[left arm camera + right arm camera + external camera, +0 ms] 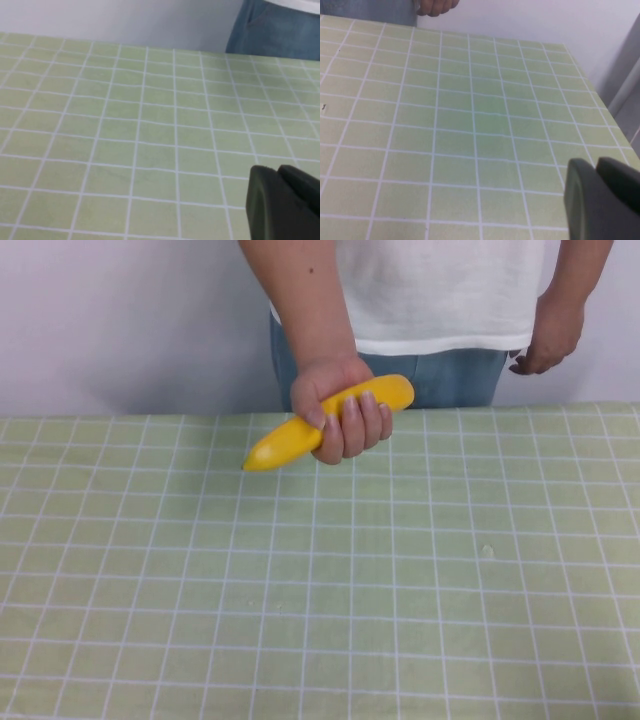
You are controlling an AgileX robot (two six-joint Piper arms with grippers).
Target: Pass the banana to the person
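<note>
**A:** Where's the banana sitting right now?

**B:** I'm seeing it in the person's hand, not on the table. Fist is wrapping around the middle, pointed end sticking out toward my left, blunt end toward my right. It's hovering just over the far edge of the green checked cloth. Can't tell if the tip is touching the cloth.

**A:** And the person?

**B:** Standing at the far side, white shirt, jeans. Other hand is hanging loose at their side, holding nothing.

**A:** Grippers?

**B:** Neither arm is showing in the high view. Left gripper is only appearing as a dark chunk at the corner of its own wrist view, over bare cloth, jeans at the far edge. Right gripper same story, dark chunk over bare cloth near the table's right corner. Jaw state: shut on both. Nothing yellow is showing near them, so I'm judging neither is carrying anything.

**A:** So progress?

**B:** I'm reading this one of two ways: handover done, or the person is about to set it down for a pick. Frames aren't settling which. If it's the second, everything is left: place, grasp, lift, hand over.
</note>
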